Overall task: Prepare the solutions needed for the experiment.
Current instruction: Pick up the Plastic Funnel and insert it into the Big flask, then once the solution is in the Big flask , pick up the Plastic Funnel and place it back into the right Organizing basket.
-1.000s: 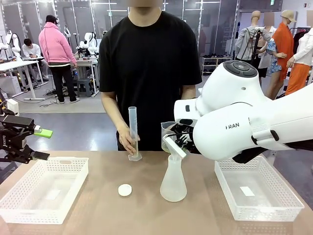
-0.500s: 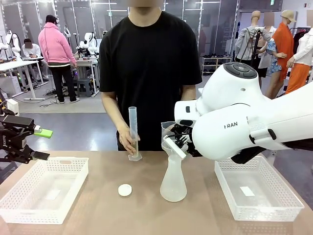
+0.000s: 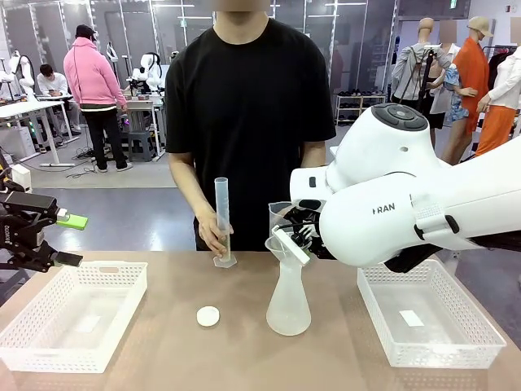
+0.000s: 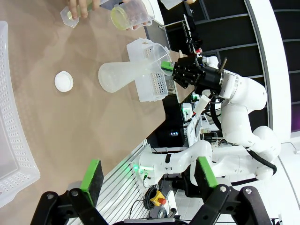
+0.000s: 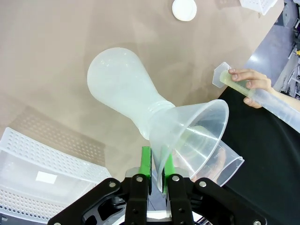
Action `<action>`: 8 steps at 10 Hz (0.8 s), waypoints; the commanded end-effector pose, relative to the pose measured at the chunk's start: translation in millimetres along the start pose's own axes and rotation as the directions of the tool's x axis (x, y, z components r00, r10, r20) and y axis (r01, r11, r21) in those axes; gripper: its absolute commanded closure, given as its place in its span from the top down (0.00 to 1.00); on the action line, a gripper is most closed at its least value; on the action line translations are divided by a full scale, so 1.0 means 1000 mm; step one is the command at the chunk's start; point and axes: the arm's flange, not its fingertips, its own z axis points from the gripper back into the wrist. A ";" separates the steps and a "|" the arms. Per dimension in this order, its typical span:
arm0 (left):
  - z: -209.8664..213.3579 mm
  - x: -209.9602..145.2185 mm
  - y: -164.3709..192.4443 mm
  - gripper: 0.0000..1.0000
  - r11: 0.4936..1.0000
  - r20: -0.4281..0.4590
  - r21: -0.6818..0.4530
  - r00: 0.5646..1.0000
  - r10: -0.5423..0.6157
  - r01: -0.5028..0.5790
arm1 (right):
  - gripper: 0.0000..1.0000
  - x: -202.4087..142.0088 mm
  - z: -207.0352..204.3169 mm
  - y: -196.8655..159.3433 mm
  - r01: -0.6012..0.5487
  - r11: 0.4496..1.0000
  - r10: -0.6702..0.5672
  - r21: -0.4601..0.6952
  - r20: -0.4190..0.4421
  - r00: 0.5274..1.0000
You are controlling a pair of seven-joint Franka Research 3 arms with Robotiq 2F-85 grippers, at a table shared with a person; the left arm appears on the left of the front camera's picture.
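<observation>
Front view: the right gripper [image 3: 295, 235] is clamped narrow on the rim of a translucent funnel [image 3: 278, 244]. The funnel sits in the mouth of the conical flask [image 3: 288, 303], whose long axis stands upright, 6 to 12 o'clock. I make out no yellow layer in the flask. The solution [image 3: 225, 243] shows pale yellow at the foot of a graduated cylinder [image 3: 220, 204], which the person's hand [image 3: 213, 234] grips at 10 o'clock from the funnel. A clear beaker [image 3: 279, 213] sits just behind the funnel at 12 o'clock; what holds it is hidden. The person is nearer the liquid than either arm, so I judge any pour comes from the far side. The right arm bears lettering ending "RAN".

Left wrist view: the left gripper [image 4: 149, 172] is spread wide, holding nothing. The beaker [image 4: 127, 14], at 12 o'clock, holds yellow liquid.

Right wrist view: the right gripper [image 5: 157, 161] pinches the funnel [image 5: 197, 136] wall. The beaker [image 5: 227, 165] lies just beside the funnel at 4 o'clock, and the hand [image 5: 247, 80] with the cylinder is at 2 o'clock.
</observation>
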 end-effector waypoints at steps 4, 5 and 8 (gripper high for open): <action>-0.001 0.002 -0.003 1.00 1.000 0.008 -0.024 1.000 0.003 -0.003 | 0.14 0.000 0.000 0.000 0.000 1.000 0.000 -0.001 0.001 1.000; -0.001 0.002 -0.003 1.00 1.000 0.008 -0.024 1.000 0.003 -0.003 | 0.14 0.000 0.000 0.000 0.000 1.000 0.000 -0.001 0.001 1.000; -0.001 0.002 -0.003 1.00 1.000 0.008 -0.024 1.000 0.003 -0.003 | 0.14 0.000 0.000 0.000 0.000 1.000 0.000 0.000 0.000 1.000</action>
